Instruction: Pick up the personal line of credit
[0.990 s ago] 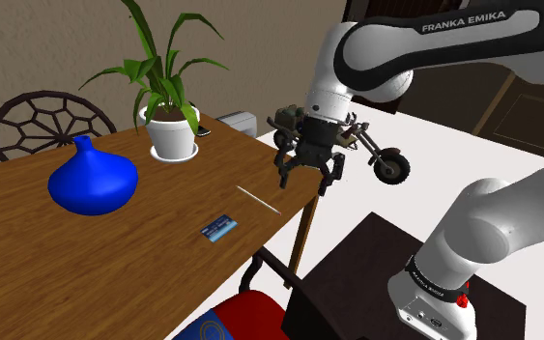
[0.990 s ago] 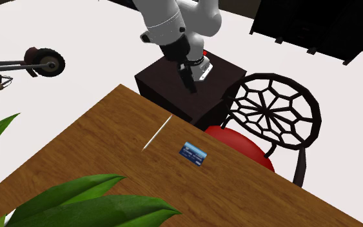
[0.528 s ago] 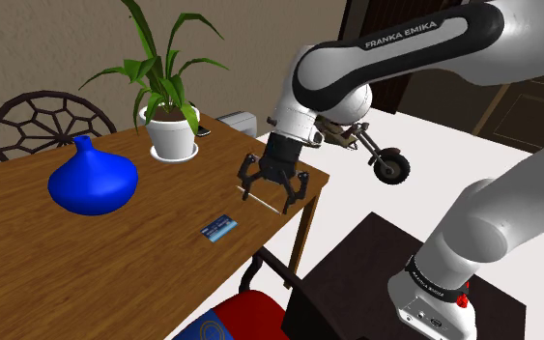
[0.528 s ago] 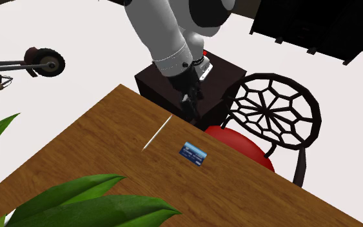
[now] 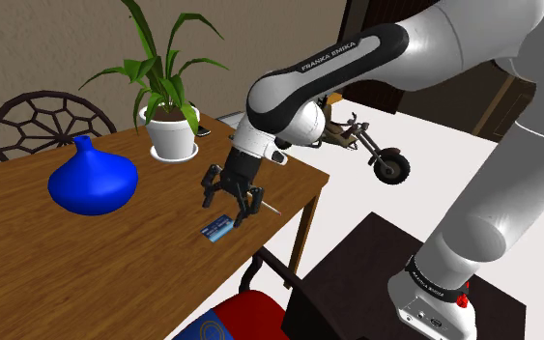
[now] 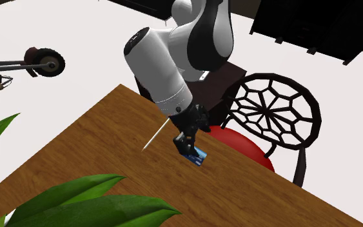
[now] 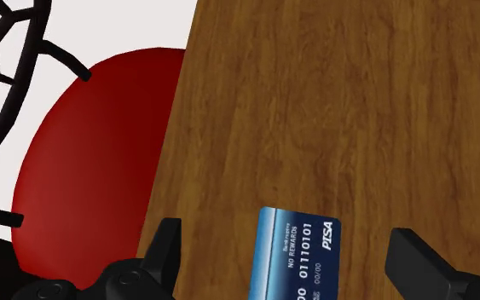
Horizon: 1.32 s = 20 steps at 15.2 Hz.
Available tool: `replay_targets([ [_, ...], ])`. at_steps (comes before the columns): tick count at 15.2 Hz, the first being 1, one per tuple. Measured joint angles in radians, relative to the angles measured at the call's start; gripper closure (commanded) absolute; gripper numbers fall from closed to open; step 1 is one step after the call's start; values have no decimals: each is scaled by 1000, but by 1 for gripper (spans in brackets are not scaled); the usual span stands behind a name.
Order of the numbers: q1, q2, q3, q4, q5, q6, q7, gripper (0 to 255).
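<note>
The end effector (image 5: 224, 207) is held spread above the table (image 5: 96, 275). The blue card (image 7: 297, 249) is seen between its fingers and is touched by neither. In the shoulder view the card lies flat on the wood at 6 o'clock of the end effector, near the table edge. A straight descent is judged best, with the fingers kept astride the card's narrower width, brought to the wood and closed gently, since so thin a thing may slide. The thin white stick (image 6: 154, 137), at 10 o'clock of the card in the second exterior view, should be left undisturbed.
</note>
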Motion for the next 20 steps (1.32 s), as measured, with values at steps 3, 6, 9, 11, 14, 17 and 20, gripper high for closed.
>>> replay_targets([
  [3,12,85,7,30,-3,78,69,0],
  [6,19,124,9,33,-4,116,70,0],
  [9,25,167,9,29,-3,158,50,0],
  [11,27,181,9,27,-2,173,44,255],
  [14,27,184,9,26,-1,176,41,255],
  [17,27,185,9,26,-1,176,40,255],
  [20,27,185,9,26,-1,177,40,255],
])
